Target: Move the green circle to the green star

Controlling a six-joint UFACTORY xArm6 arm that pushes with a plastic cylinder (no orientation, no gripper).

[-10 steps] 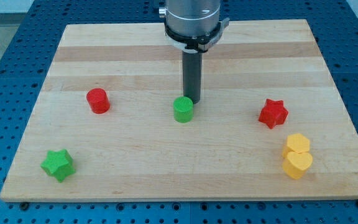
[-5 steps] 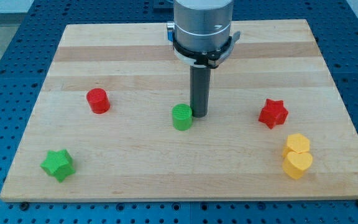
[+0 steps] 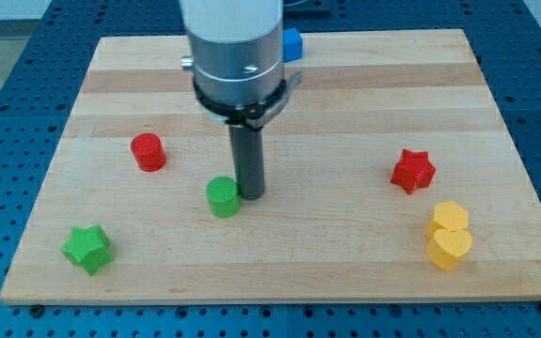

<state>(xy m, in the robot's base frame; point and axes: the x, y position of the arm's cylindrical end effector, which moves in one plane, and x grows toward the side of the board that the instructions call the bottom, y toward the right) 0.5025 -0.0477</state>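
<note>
Half the way is left: my tip (image 3: pixel 250 193) touches the green circle (image 3: pixel 223 197); the green star (image 3: pixel 87 248) sits well apart. No gripper, nothing held.

One view — raised, angled down, whole board (image 3: pixel 496 103)

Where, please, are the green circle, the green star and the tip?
green circle (image 3: pixel 223 197): camera view, its top face.
green star (image 3: pixel 87 248): camera view, its top face.
my tip (image 3: pixel 249 193): camera view, the rod's lower end.
</note>
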